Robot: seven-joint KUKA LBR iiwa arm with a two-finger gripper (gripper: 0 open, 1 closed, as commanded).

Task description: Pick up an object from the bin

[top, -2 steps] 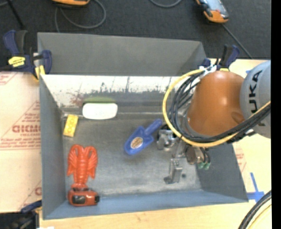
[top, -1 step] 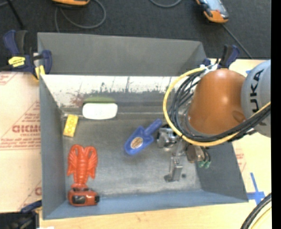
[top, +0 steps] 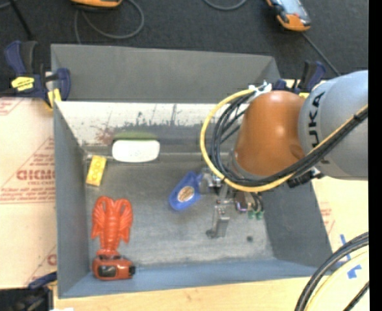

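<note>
Gripper stands low over the bare floor of the bin, right of the frame's centre, beneath the arm's orange cover (cables looped round it). Its opening, wide or narrow, cannot be told. Nearest thing: a blue oval piece with a yellowish patch, mid-bin, just to the gripper's upper left and apart from it. Red lobster toy, yellow block and white oval lie well apart at frame left.

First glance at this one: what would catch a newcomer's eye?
The arm's orange wrist cover dominates the right side, with the claw below it over bare bin floor, just right of a blue oval thing near the middle. Next comes the red toy lobster in the lower-left corner, a small red-and-black thing at its lower end.
</note>
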